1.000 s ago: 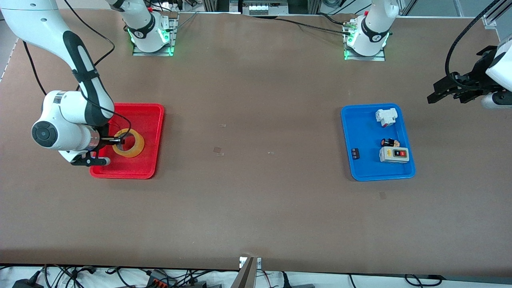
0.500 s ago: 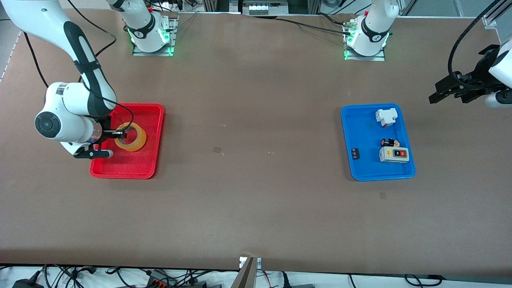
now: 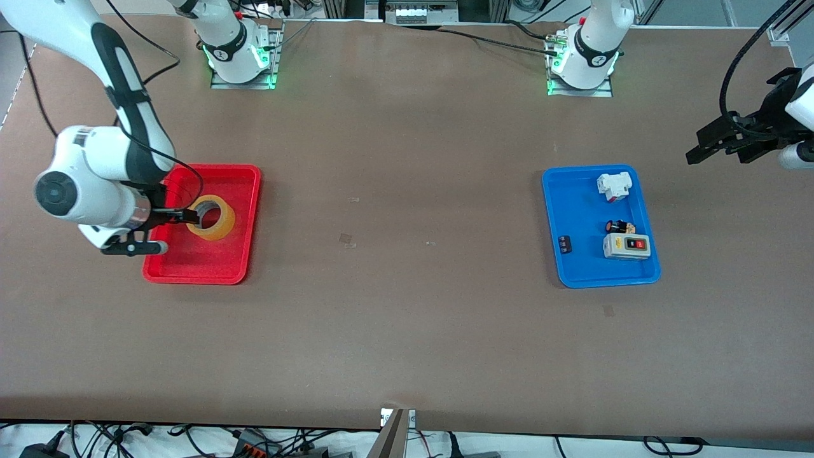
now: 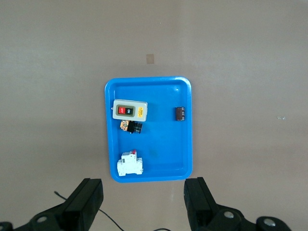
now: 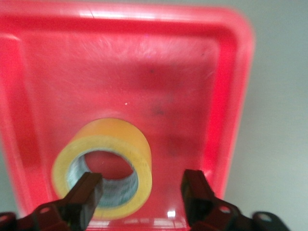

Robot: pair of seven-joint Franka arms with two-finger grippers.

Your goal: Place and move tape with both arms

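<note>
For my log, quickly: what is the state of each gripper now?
Left gripper: jaws open, empty, above the blue tray.
Right gripper: jaws open, over the red tray, not holding the tape.

Wide brown table (image 3: 407,331), cables along its edge (image 3: 127,439).

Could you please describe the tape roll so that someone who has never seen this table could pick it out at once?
Find the red tray toward the right arm's end of the table, under the open right gripper. The tape is the only thing in that tray: a translucent yellow-amber ring with a wide hollow centre. The boxy switches and small parts all sit in the blue tray.
</note>
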